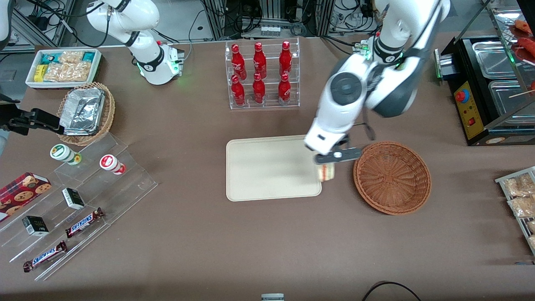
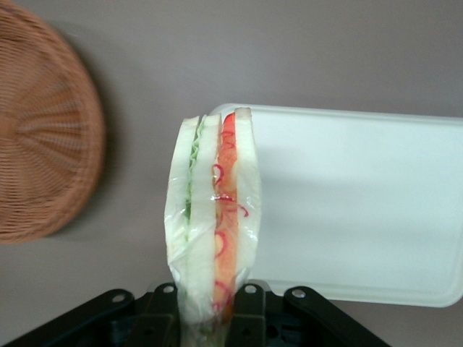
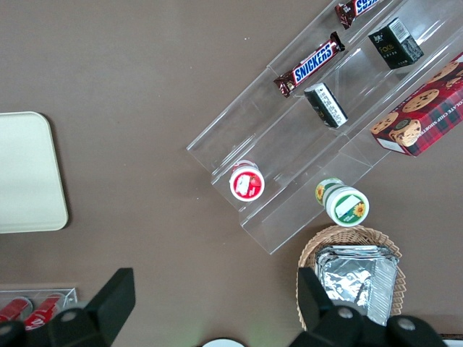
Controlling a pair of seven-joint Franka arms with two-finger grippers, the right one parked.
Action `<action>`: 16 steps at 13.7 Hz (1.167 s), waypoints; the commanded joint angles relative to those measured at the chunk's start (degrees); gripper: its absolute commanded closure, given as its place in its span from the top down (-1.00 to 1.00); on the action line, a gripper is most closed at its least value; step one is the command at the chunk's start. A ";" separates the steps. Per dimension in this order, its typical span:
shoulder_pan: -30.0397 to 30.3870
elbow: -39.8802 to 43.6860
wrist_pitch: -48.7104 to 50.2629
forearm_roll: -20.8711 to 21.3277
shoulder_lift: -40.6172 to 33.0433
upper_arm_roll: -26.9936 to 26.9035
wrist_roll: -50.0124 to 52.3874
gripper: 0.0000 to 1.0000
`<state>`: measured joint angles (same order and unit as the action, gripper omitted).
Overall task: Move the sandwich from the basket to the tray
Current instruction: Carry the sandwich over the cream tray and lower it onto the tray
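We've got the end effector (image 1: 327, 166) pinching the sandwich (image 2: 214, 224) by its flat bread faces just over the tray (image 1: 267, 167) edge, basket (image 1: 392, 177) at 3 o'clock; it's soft, light, squishes easily

Overhead front view; downward wrist close-ups.

This looks like a robot lab made up to be a little snack shop. The gripper (image 1: 327, 166) hangs over a brown table (image 1: 200, 242), and away from it toward the parked arm's end are clear steps (image 1: 83, 196) with candy bars (image 1: 84, 222) and a cookie box (image 1: 23, 190). Farther from the front camera than the gripper stand red soda bottles (image 1: 260, 73) in a clear rack, with cables and metal frames (image 1: 267, 16) past the table edge.
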<state>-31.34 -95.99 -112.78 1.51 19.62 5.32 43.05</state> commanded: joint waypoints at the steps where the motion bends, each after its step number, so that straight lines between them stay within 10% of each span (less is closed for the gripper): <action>1: -4.85 10.18 1.25 0.60 9.01 -0.93 3.17 -1.00; 16: -14.97 19.43 -7.72 11.67 26.96 -0.93 13.55 -1.00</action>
<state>-45.35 -78.11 -120.74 11.97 45.57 5.11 55.72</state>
